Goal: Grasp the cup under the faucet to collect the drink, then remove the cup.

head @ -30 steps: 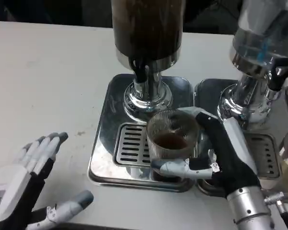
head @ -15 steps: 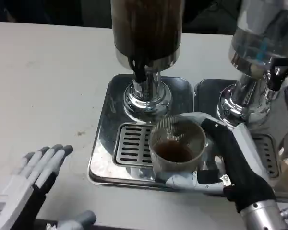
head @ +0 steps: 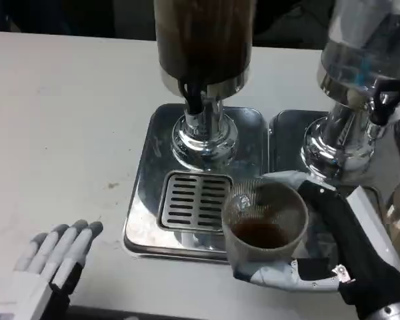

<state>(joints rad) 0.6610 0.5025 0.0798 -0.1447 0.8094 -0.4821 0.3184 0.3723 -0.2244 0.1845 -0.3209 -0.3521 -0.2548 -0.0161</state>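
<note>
The right hand [head: 333, 257] wraps around the cup [head: 263, 230] with brown drink inside, while the left hand [head: 50, 263] hovers, fingers spread.

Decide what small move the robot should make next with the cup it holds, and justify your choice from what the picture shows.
Probably carry the cup a little further towards the robot and set it on the bare white table. The right hand grips it, dark drink sits inside, and it is already off the slotted drip grate, clear of the faucet. Keeping it level seems wise.
</note>
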